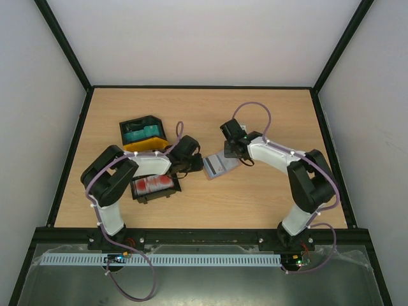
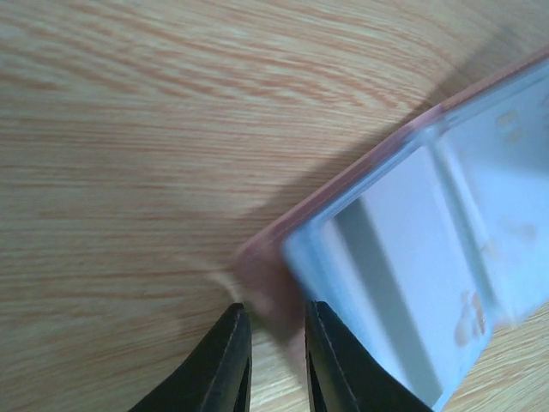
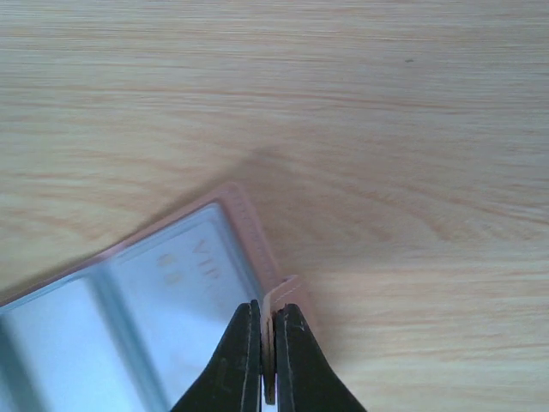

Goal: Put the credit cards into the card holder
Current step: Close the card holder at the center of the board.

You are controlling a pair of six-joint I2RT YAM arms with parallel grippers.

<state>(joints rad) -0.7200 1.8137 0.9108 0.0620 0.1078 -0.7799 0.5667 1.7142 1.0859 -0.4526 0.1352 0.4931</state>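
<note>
The card holder [image 1: 215, 167] lies open on the table between my two grippers, its pale slotted inside facing up. My left gripper [image 1: 199, 164] is closing on its near-left corner; in the left wrist view that pinkish corner [image 2: 270, 283] fills the narrow gap at the gripper [image 2: 274, 307], blurred. My right gripper [image 1: 234, 153] is shut on a thin bent-up edge of the holder [image 3: 154, 309], pinched flat in the gripper [image 3: 268, 305]. Red-and-white packs lie in a black tray. Teal packs lie in another black tray.
The black tray [image 1: 173, 189] with the red packs sits under the left arm. The other black tray [image 1: 127, 126] rests on a yellow tray [image 1: 145, 146] at the back left. Black frame rails border the wooden table [image 1: 274, 115].
</note>
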